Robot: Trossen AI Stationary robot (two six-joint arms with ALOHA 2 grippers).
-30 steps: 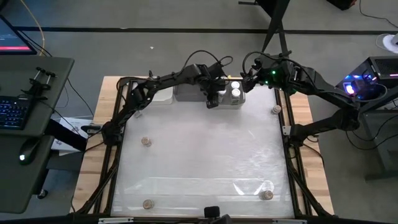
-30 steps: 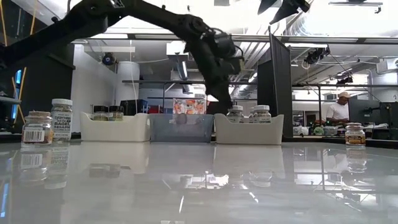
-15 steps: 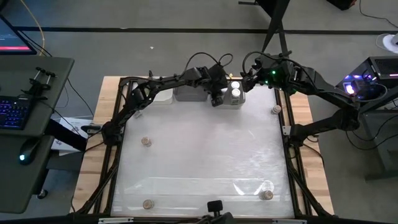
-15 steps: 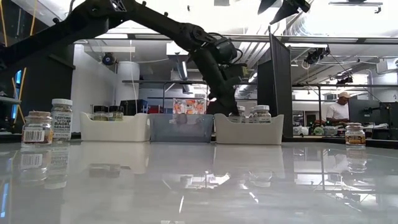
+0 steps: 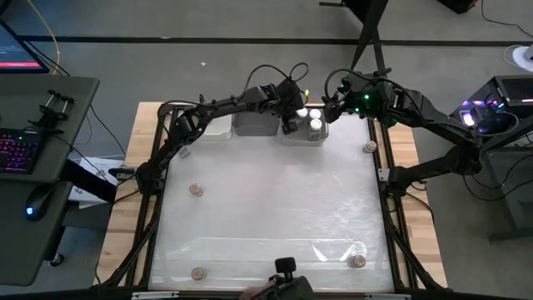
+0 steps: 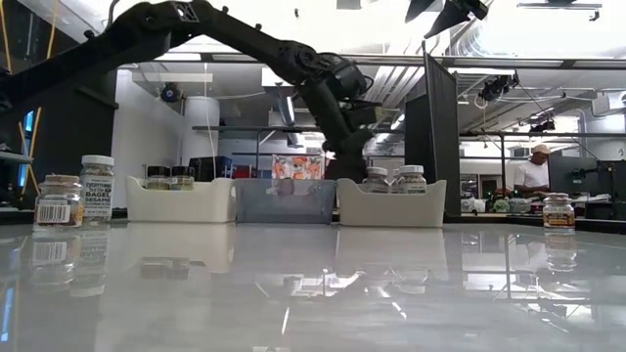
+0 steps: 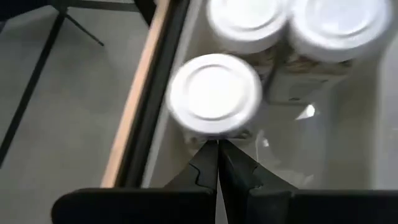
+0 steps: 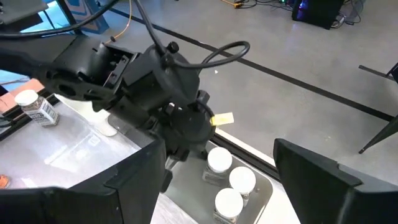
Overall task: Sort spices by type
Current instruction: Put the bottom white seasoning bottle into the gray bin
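Left hand [image 7: 217, 163] at the same height now, above 3 white-capped jars [image 7: 214, 92].

A robotics lab is indicated: exposed ceiling ducts [image 6: 293, 98] are seen overhead, a keyboard [image 5: 18, 150] and mouse [image 5: 32, 211] sit beside the rig, and cables [image 5: 500, 179] are strewn over concrete floor.
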